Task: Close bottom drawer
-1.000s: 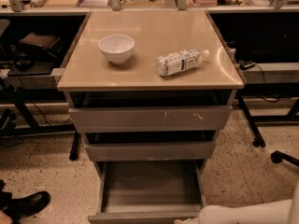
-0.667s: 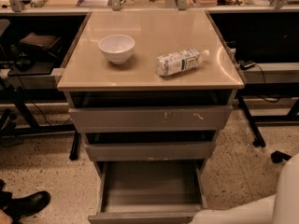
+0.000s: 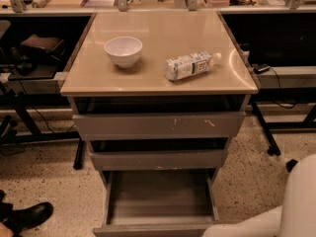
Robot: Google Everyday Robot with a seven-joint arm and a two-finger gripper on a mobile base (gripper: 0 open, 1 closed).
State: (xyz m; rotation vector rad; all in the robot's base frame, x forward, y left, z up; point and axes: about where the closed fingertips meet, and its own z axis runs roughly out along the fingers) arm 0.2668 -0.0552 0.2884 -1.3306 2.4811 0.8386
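**Claw.** My claw is out of frame, so I cannot tell whether it is spread or pressed together. Only a white section of my arm (image 3: 276,216) shows, low at the lower right, just beside the bottom drawer's front right corner. I judge it is held low because the front panel is the surface to push.

**Bottom drawer.** The bottom drawer (image 3: 158,196) stands pulled far forward of the worktop's (image 3: 163,33) front edge, its grey tray exposed and empty. It is not yet closed.

**Other drawers.** The middle drawer (image 3: 158,159) and top drawer (image 3: 158,125) sit close under the front edge.

**Worktop.** A white bowl (image 3: 123,50) stands toward the left edge. A bottle (image 3: 190,65) lies on its side right of centre, cap toward the right edge. A hard push may roll it.
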